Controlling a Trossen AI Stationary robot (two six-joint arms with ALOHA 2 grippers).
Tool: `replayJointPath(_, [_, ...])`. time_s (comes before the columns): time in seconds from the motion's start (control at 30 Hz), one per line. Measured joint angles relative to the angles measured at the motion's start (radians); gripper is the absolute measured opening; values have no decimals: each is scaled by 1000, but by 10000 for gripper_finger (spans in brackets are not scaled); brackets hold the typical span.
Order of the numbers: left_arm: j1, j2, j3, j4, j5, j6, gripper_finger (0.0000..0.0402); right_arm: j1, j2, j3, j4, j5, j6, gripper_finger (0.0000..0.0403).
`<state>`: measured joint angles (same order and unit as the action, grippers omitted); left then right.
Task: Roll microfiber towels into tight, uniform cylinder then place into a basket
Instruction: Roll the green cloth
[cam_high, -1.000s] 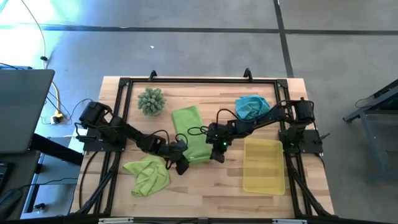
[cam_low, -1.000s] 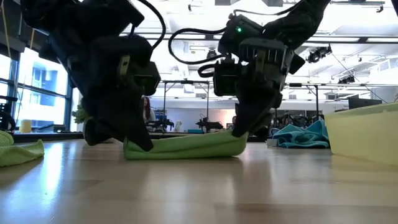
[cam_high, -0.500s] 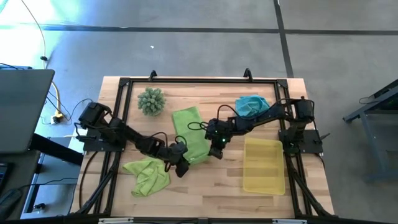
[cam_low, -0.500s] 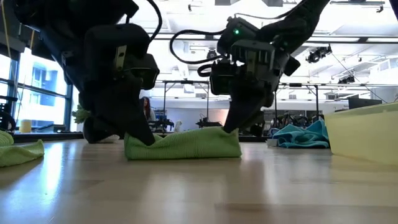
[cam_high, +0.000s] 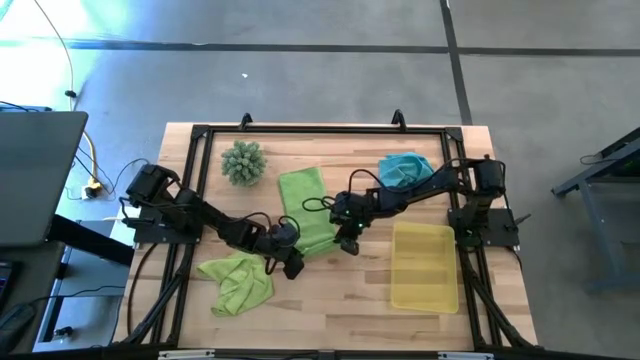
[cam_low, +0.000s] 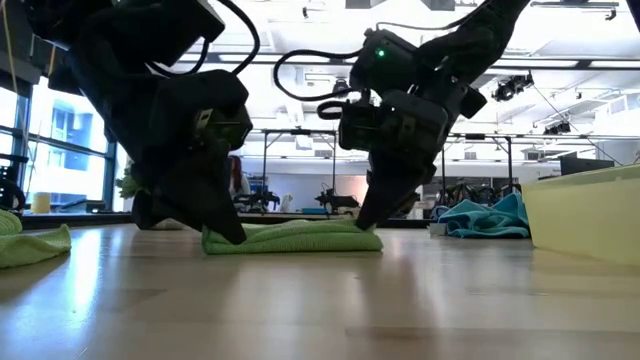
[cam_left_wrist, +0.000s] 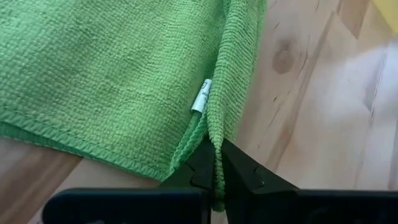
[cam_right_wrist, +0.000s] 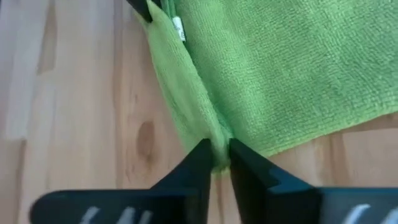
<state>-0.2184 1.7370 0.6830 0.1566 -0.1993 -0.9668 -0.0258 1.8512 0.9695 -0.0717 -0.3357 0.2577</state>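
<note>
**Folded edge of the green towel is being laid back down**

The table (cam_high: 330, 300) is carrying everything: a lime green towel (cam_high: 308, 210) is lying spread in the middle, a second green towel (cam_high: 238, 282) is sitting crumpled toward the left front, and a teal towel (cam_high: 405, 170) is bunched at the far right. The yellow basket (cam_high: 424, 265) is standing on the right side with nothing in it, well apart from the middle towel. A spiky green ball (cam_high: 243, 162) is resting near the far left corner.

Both arms are working the near edge of the middle towel. The left gripper (cam_left_wrist: 216, 168) is pinching one corner of the doubled edge, its jaws closed tight on the cloth beside the white tag (cam_left_wrist: 200, 98). The right gripper (cam_right_wrist: 216, 157) is straddling the same fold at the other corner; its jaws are standing only slightly apart with cloth between them, and whether it is gripping or letting go is hard to tell.

Half a second ago the low view showed the fold standing up as a raised ridge between the grippers; now it is lying lower and flatter on the wood. This looks like the first turn of the roll being set down. No cylinder is formed yet, so the rolling is only beginning.
</note>
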Motion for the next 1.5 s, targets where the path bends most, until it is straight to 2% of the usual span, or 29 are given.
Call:
replayJointPath(0.2, [0,0,-1,0,1,-3,8,-3,-92,0,-99,-35,-103,122])
replayJointPath(0.3, [0,0,-1,0,2,-3,8,4,-153,0,-133,-38,-155,139])
replayJointPath(0.4, [1,1,-1,1,3,-3,8,54,-185,0,-101,-17,-289,144])
replayJointPath(0.5, [2,1,-2,3,5,-3,8,135,-173,-3,-43,72,-477,144])
replayJointPath(0.6, [2,2,-2,8,5,-3,8,204,-128,-3,2,224,-597,144])
replayJointPath(0.73, [2,2,-3,13,6,0,8,244,-69,-3,53,378,-607,144])
replayJointPath(0.87, [2,2,-3,15,6,0,8,250,-31,-3,61,451,-582,144])
replayJointPath(1.2, [2,3,-3,27,13,0,11,249,36,-2,52,440,-519,144])
replayJointPath(1.37, [2,1,-3,28,25,6,39,246,61,2,43,440,-466,144])
replayJointPath(1.5, [2,0,15,15,77,71,73,242,67,2,30,436,-432,144])
